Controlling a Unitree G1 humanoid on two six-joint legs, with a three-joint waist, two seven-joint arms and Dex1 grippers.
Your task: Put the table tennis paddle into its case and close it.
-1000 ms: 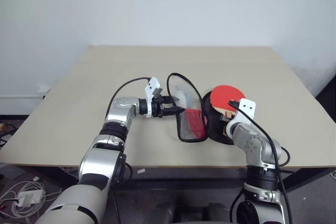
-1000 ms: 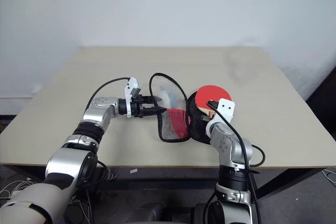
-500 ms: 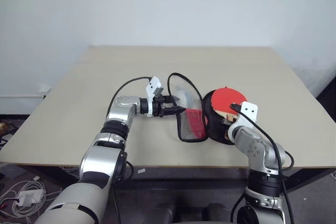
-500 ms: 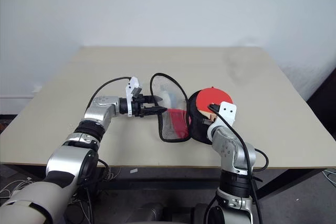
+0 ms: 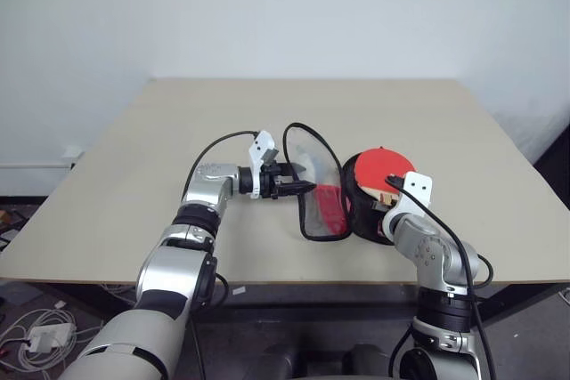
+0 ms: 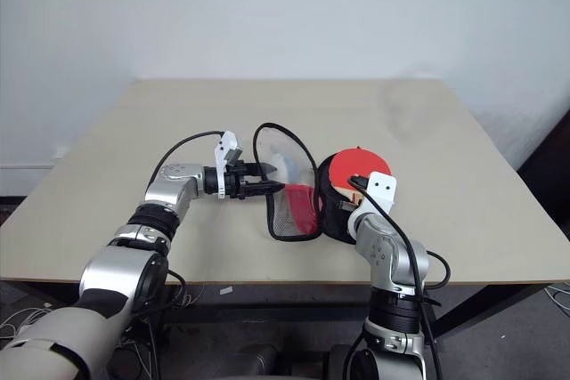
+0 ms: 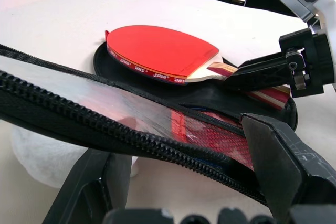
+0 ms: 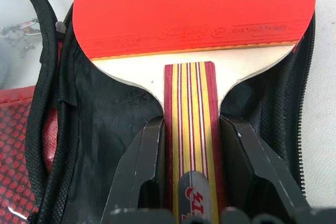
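Note:
The table tennis paddle (image 5: 385,166) has a red face and a striped wooden handle (image 8: 191,129). It lies over the black half of the case (image 5: 363,220). My right gripper (image 5: 389,205) is shut on the handle, one finger against each side. The case's clear half (image 5: 313,171) stands up on edge to the left of the paddle. My left gripper (image 5: 303,186) is open and points right at that flap. The flap's black zipper edge (image 7: 121,132) runs across the gap between its wide-spread fingers.
The case sits near the front middle of a beige table (image 5: 134,149), with bare tabletop to the left, right and behind. A red patterned panel (image 5: 331,206) shows through the clear half. Something whitish (image 7: 47,156) lies under the flap.

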